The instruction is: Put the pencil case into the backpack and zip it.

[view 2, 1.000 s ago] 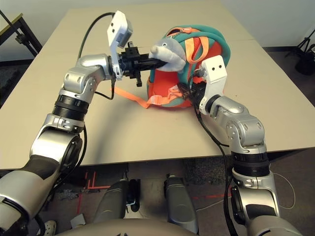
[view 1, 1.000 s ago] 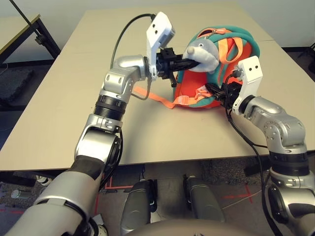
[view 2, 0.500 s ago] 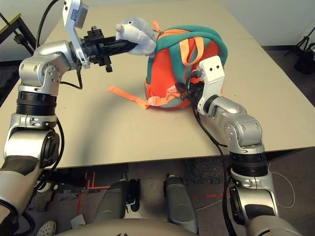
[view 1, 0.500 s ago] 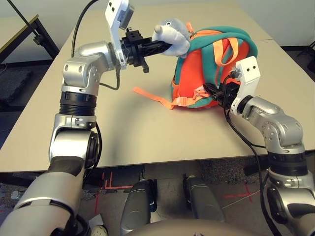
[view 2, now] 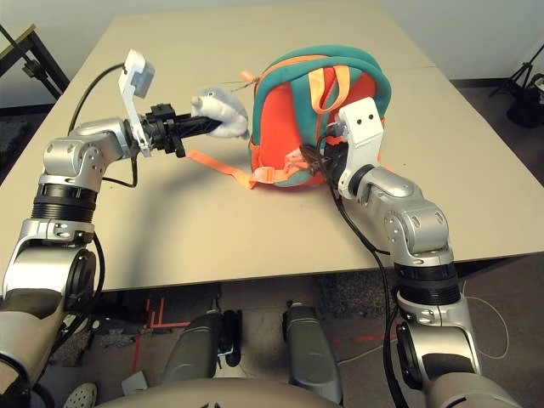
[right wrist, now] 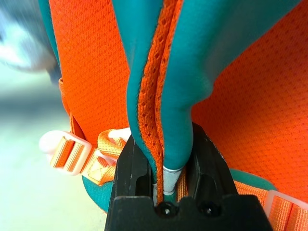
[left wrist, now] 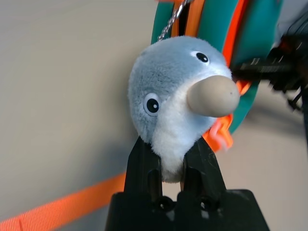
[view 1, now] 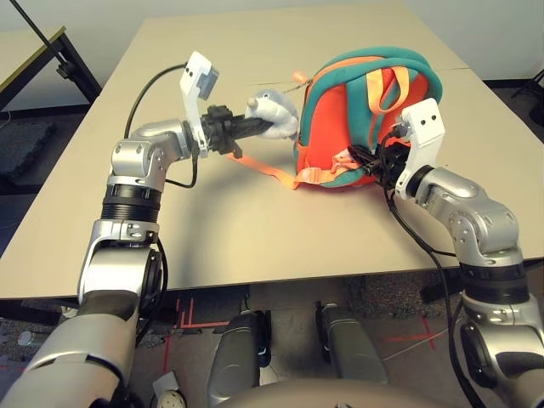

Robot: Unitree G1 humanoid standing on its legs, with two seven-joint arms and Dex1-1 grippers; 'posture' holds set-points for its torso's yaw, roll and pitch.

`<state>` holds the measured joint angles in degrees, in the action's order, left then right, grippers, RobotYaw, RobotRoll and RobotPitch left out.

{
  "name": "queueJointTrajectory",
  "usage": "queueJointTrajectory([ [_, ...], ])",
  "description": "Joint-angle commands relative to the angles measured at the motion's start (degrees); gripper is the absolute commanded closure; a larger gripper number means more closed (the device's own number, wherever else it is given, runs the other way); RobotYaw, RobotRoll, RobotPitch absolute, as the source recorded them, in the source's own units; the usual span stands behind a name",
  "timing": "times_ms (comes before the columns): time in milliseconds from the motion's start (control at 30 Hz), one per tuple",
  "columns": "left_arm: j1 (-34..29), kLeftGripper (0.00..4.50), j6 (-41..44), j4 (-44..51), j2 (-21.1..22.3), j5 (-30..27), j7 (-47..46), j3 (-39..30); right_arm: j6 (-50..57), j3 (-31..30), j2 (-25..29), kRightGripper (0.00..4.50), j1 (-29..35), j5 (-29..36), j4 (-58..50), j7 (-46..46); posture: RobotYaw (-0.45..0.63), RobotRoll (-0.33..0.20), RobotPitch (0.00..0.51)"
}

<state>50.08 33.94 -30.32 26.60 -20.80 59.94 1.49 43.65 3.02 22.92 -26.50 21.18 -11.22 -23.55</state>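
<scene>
the plush charm has been pulled lower, pinched snugly by the left gripper; the backpack's teal strap is clamped in the right gripper. squishy, so probably best held near the chain.

One backpack, one plush animal.

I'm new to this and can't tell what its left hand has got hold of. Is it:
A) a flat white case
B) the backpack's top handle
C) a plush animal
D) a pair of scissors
C: the left gripper has its two black fingers closed on the grey-white plush animal.
</scene>
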Motion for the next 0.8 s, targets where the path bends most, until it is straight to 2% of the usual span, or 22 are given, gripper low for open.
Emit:
queueJointTrajectory([
  [33,-1.89,4.29,-1.54,-5.13,0.49,3.84,0.45,2.65,0.45,-1.03,0.11,3.75,0.57,-0.68,0.69,-0.19,-0.17,0.000,0.116],
  [400,-1.88,4.29,-4.15,-14.20,-0.54,10.57,7.48,11.06,0.58,-1.15,0.52,3.75,0.17,-0.84,0.96,-0.56,-0.17,0.000,0.115],
  [533,-1.30,4.29,-7.68,-16.47,-1.36,13.07,5.87,12.27,0.68,-1.06,0.75,3.75,0.23,-0.86,0.84,-0.57,-0.18,0.000,0.114],
  [600,-1.03,4.29,-10.03,-17.64,-1.93,13.82,4.46,11.99,0.70,-1.01,0.79,3.75,0.19,-0.84,0.88,-0.55,-0.18,0.000,0.114],
  [767,-0.08,4.29,-10.51,-16.70,-4.18,9.35,4.44,6.24,1.40,-0.54,0.76,3.75,0.22,-0.25,0.51,-0.50,-0.18,0.000,0.115],
  [800,-0.07,3.94,-10.15,-15.73,-4.31,8.70,4.46,5.36,1.58,-0.42,0.81,3.75,0.23,-0.11,0.46,-0.56,-0.18,0.000,0.117],
])
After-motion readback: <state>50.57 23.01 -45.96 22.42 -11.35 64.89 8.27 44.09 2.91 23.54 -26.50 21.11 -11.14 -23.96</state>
